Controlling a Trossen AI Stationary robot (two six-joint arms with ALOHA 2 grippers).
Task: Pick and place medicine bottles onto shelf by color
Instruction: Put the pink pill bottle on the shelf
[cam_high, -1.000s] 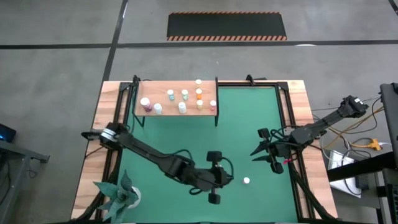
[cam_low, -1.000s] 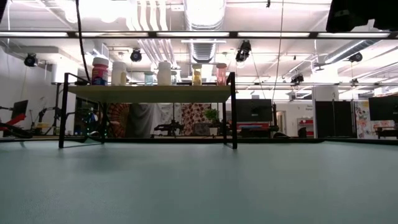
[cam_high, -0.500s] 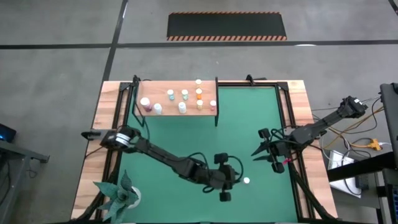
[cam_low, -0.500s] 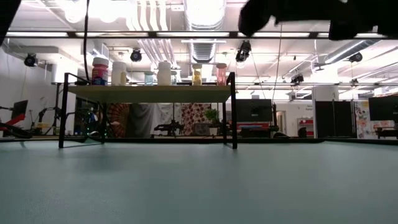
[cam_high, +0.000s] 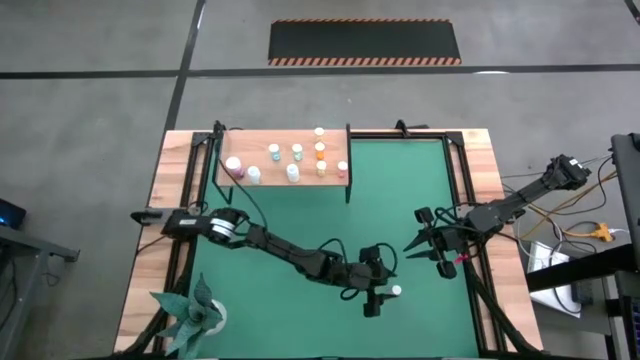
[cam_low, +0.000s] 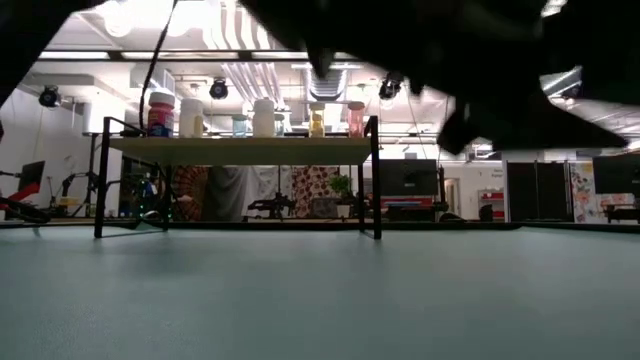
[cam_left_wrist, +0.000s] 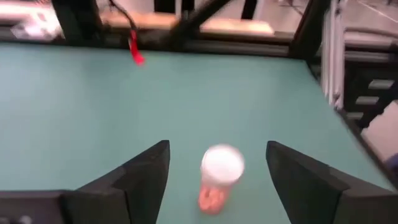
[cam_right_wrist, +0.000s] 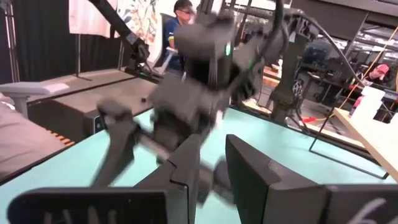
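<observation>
A small bottle (cam_left_wrist: 219, 179) with a white cap and a pinkish-orange body stands upright on the green mat (cam_high: 300, 215), near its right front (cam_high: 396, 291). My left gripper (cam_high: 387, 286) reaches low across the mat from the left. It is open, its fingers (cam_left_wrist: 144, 171) on either side of the bottle without touching it. My right gripper (cam_high: 412, 246) hangs to the right of that spot, open by a narrow gap (cam_right_wrist: 214, 158), holding nothing. The shelf (cam_high: 285, 172) stands at the far left and carries several bottles (cam_low: 255, 118).
A paper plant (cam_high: 195, 315) stands at the near left corner. Black frame rails (cam_high: 462, 200) run along the mat's right side. A red tag (cam_left_wrist: 135, 53) hangs near the right arm. The mat's middle lies bare between shelf and grippers. A person (cam_right_wrist: 180, 18) shows beyond the table.
My left gripper has travelled toward the table's right edge, coming down, until the bottle stands between its fingers. The arm has stretched out and now darkens the top of the low view. The bottle has stayed in its place.
</observation>
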